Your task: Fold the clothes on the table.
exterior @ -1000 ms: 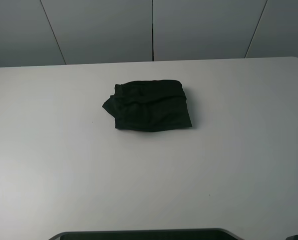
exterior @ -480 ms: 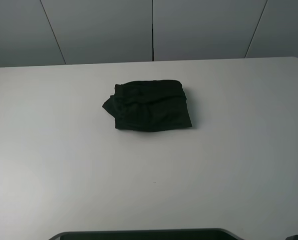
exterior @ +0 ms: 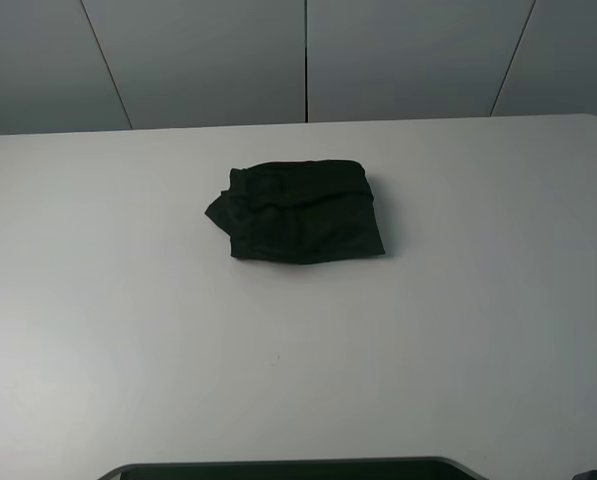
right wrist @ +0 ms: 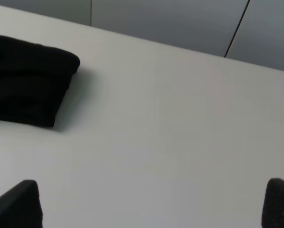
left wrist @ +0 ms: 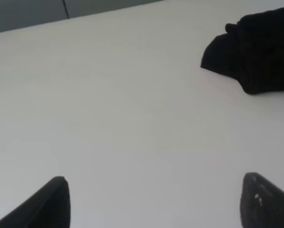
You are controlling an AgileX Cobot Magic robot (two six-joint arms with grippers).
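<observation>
The black T-shirt point(exterior: 298, 212) lies folded into a compact bundle on the white table point(exterior: 128, 300), a little behind its middle. No print shows on it. It also shows in the left wrist view point(left wrist: 256, 52) and in the right wrist view point(right wrist: 25, 80). My left gripper point(left wrist: 156, 199) is open and empty, over bare table well away from the shirt. My right gripper point(right wrist: 151, 202) is open and empty, also apart from the shirt. Neither arm shows in the exterior high view.
A grey panelled wall point(exterior: 308, 60) stands behind the table's far edge. A dark rounded edge point(exterior: 288, 468) runs along the bottom of the exterior high view.
</observation>
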